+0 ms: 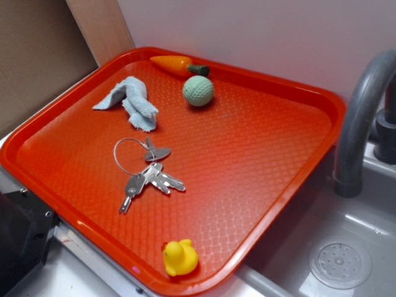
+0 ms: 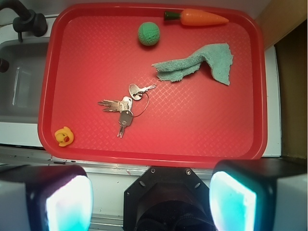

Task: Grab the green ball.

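Green ball (image 2: 148, 33) far across the red tray (image 2: 207, 139) from the gripper (image 2: 151, 195).

It sits near the tray's far edge beside the toy carrot (image 2: 197, 17), slightly left of centre; the gripper's fingers are spread wide and hold nothing, hanging off the near edge.

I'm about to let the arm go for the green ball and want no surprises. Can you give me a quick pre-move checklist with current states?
1. Green ball in view, on the tray: ok.
2. Ball clear of the carrot and cloth: ok, small gaps.
3. Gripper jaws open, empty: ok.
4. Gripper over the ball: not ok, it sits back past the tray's near edge.
5. Keys on the straight path to the ball: ok, current height clears them.
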Controlling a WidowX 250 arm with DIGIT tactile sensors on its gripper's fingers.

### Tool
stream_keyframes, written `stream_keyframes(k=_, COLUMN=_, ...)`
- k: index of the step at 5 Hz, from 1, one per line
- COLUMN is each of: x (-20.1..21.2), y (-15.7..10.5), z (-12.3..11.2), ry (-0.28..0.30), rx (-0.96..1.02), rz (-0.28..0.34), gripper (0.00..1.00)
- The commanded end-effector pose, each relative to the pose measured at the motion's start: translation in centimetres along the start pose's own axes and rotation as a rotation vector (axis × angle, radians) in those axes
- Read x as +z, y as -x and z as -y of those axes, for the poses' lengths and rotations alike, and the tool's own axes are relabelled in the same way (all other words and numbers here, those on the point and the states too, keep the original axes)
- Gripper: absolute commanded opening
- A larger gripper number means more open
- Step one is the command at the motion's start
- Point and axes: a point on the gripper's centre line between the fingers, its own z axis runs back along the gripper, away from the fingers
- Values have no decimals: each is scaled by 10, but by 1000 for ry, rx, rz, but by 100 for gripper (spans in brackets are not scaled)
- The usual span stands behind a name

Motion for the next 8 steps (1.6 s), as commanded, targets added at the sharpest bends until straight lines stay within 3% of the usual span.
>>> stream_keyframes(k=1, x=0, y=0, z=0, ry=0, rx=0, rz=0, gripper=100)
stream_keyframes(k=2, x=-45, y=-45, z=9, ry=-1, rx=62, rz=88, gripper=100)
stream_keyframes(k=3, x=-75, y=-93, z=27, ry=-7, rx=-72, rz=199, gripper=100)
stream_keyframes(k=4, x=-123, y=-137, z=37, ry=4, rx=-137, rz=205, gripper=100)
stream_keyframes(k=5, x=-172, y=-180, z=37, ry=12, rx=-127, rz=171, gripper=100)
stream_keyframes(k=7, x=-226, y=-206, z=5, ry=-84, rx=-62, rz=134, gripper=100)
stream_keyframes(k=8, x=-221, y=-190, z=-6, ry=-87, rx=-14, rz=68, gripper=64)
